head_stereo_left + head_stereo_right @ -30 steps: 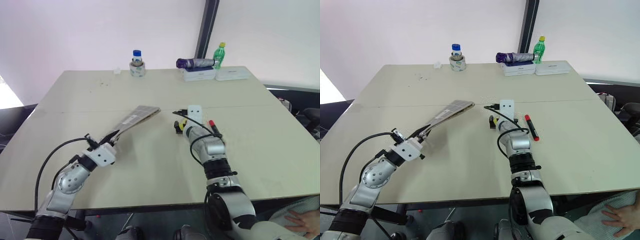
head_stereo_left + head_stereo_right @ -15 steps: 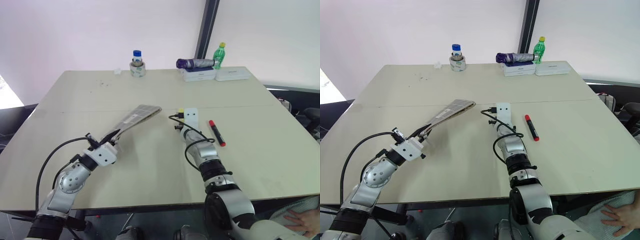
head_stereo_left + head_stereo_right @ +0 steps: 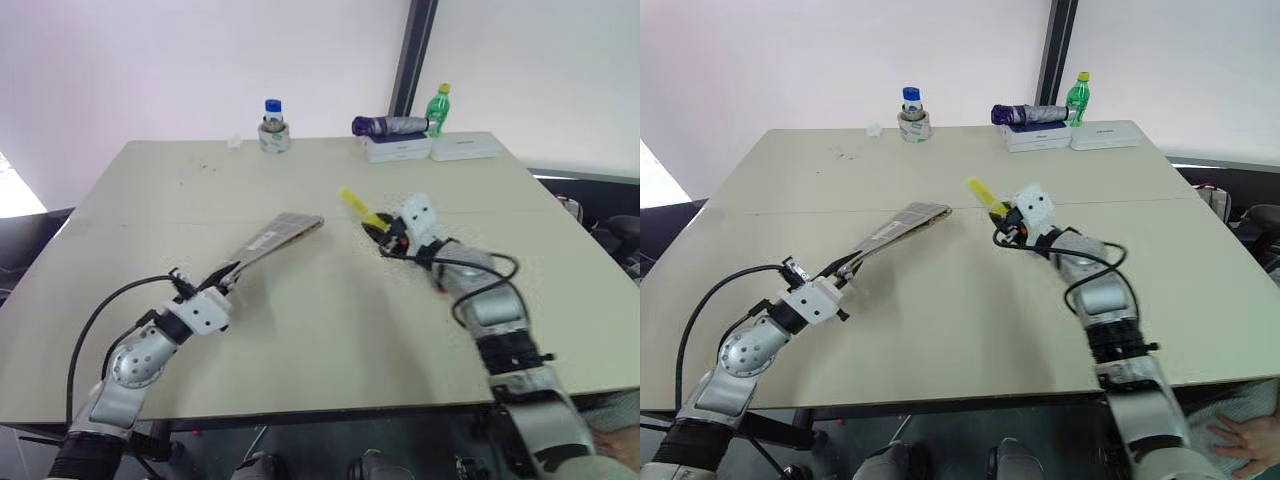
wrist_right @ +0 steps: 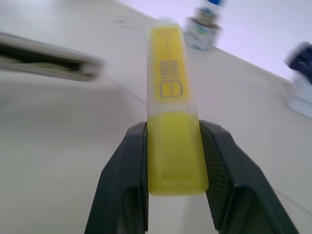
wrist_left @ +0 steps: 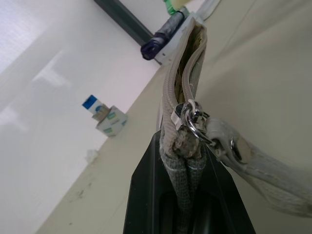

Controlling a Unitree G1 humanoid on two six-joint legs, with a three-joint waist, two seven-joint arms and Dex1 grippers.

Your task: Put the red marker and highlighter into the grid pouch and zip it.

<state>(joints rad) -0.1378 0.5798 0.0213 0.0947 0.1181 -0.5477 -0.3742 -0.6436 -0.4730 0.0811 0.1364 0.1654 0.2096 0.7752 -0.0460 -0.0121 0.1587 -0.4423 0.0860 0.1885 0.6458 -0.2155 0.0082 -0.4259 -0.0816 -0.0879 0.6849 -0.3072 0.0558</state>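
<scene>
My left gripper (image 3: 222,280) is shut on the near end of the grid pouch (image 3: 272,237) and holds it slanting up off the table. In the left wrist view the pouch (image 5: 184,83) stands edge-on with its zipper mouth gaping and the pull tab (image 5: 229,146) hanging by my fingers. My right gripper (image 3: 1006,222) is shut on the yellow highlighter (image 3: 983,195), lifted above the table. The highlighter (image 4: 170,97) points left toward the pouch's far end, a short gap away. The red marker is hidden behind my right arm.
Along the table's (image 3: 300,340) far edge stand a blue-capped bottle in a tape roll (image 3: 273,127), a folded purple umbrella (image 3: 390,126) on white boxes (image 3: 432,149), and a green bottle (image 3: 439,107). A person's hand (image 3: 1240,436) shows at the near right corner.
My right gripper shut on the highlighter, raised it off the table and swung to point left at the pouch; the arm now covers the red marker. The left arm kept still.
</scene>
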